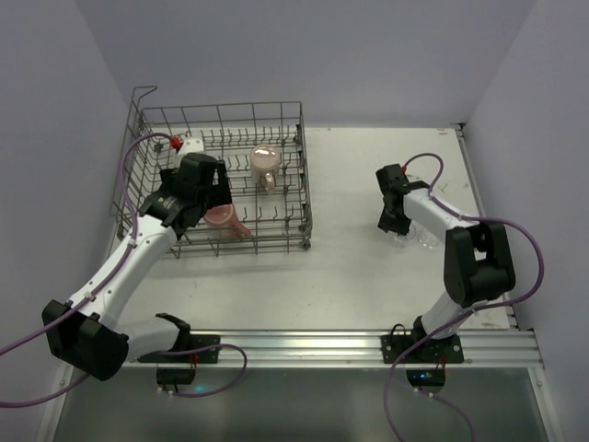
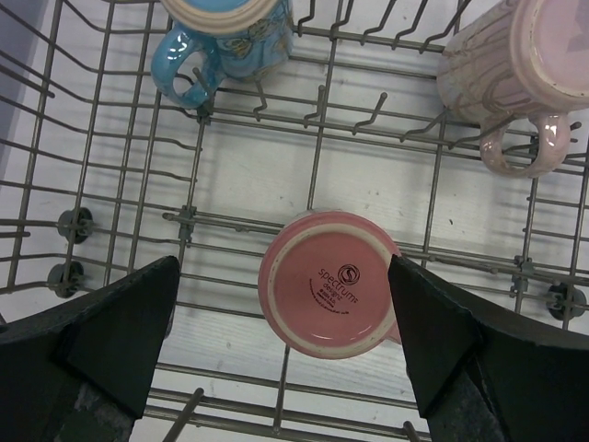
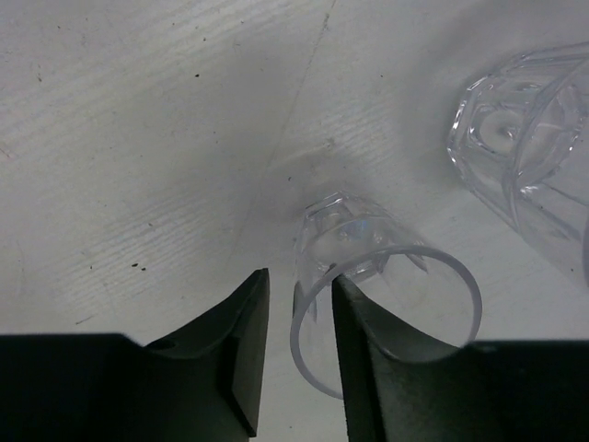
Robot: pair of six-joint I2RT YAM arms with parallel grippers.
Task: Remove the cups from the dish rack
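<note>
The grey wire dish rack [image 1: 147,152] stands at the back left. My left gripper [image 1: 217,197] is above it, open, its fingers higher than an upside-down pink cup [image 2: 331,284] and not around it [image 1: 221,219]. A pale pink-cream handled mug [image 2: 515,64] and a blue handled mug [image 2: 230,28] rest on prongs farther back. My right gripper [image 3: 299,281] is low over the table at the right, with one finger inside and one outside the rim of a clear glass tumbler [image 3: 368,239]. Small gaps show on both sides of the wall.
A second clear tumbler [image 3: 525,157] lies on the table just beyond the first, close to the right gripper [image 1: 396,226]. The rack's tall gridded sides [image 1: 306,198] and upright prongs [image 2: 322,101] are below the left gripper. Walls close the back and sides.
</note>
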